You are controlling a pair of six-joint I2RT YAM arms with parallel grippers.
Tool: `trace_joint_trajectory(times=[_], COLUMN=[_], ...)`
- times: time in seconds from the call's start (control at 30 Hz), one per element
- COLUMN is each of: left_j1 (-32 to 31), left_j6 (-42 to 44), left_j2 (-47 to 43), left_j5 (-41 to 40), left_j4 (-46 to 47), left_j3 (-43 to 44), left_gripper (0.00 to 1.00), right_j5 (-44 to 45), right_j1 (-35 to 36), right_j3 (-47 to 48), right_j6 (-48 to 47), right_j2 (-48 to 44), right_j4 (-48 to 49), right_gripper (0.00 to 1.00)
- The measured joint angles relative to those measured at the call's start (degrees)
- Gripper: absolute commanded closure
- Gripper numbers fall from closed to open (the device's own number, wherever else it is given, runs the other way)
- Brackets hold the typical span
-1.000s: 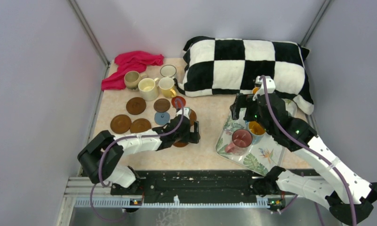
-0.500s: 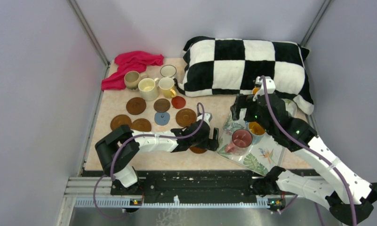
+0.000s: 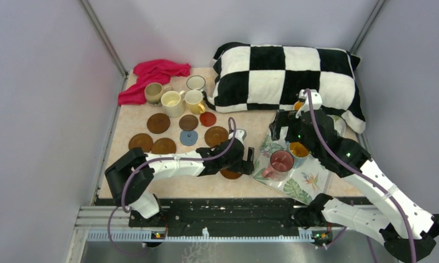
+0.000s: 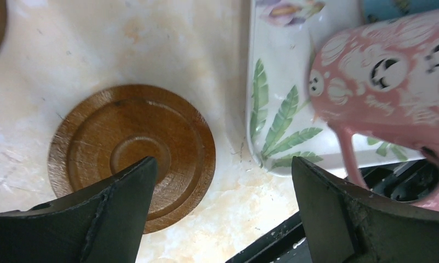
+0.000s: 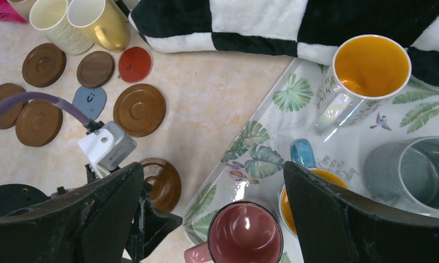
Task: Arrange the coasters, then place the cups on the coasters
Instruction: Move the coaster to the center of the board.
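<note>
1. While both grippers are hanging wide open with nothing in them, checkered pillow [image 3: 285, 76] is lying against far edge of leaf-print tray [image 3: 303, 187].
2. Red cloth [image 3: 151, 74] is lying well left of tray, far side.
3. Right gripper [image 5: 212, 170] is hovering over tray's far-left part, fingers spread.
4. Left gripper [image 4: 221, 164] is hovering just beside tray's near-left edge, fingers spread.
5. Four cups are standing on tray: pink mug [image 3: 281, 160] near-left, blue-handled mug [image 3: 298, 149] just behind it, grey cup [image 5: 414, 170] right, yellow-lined mug [image 5: 370, 66] at far edge.
6. Four mugs [image 3: 173, 102] are standing beside cloth, well left of tray.
7. Seven coasters [image 3: 158, 123] are lying clustered left of tray; eighth brown coaster [image 4: 132, 156] is lying just beside tray's left edge, under left gripper.
</note>
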Motion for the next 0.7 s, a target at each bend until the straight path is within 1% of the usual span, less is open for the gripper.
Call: trace_joint_trajectory(times=[0.1,0.2,0.37,0.53,0.7], left_j1=[0.48,2.47,9.81,17.18,20.41], left_j6=[1.01,2.40,5.57,8.85,10.54], left_j2=[-1.66,-2.60,-2.27,1.90,7.67], left_j5=[-1.38,-1.92,-1.90,-0.81,0.57], left_j4=[-1.05,-1.31,-2.08,-2.14,-1.95], left_j3=[1.46,2.71,4.90,9.16,11.82], left_gripper=[0.01,0.01,0.01,0.02,0.02], right_j5=[0.00,0.00,-0.07,-0.11,-0.11], right_j1=[0.00,0.00,0.00,0.00,0.00], right_j3=[0.00,0.00,0.00,0.00,0.00], right_j6=[-0.04,-0.13,-0.39,-0.52,-0.52], right_j2=[0.04,0.20,0.85,1.14,1.18], right_j4=[0.00,0.00,0.00,0.00,-0.02], right_gripper=[0.01,0.01,0.01,0.01,0.01])
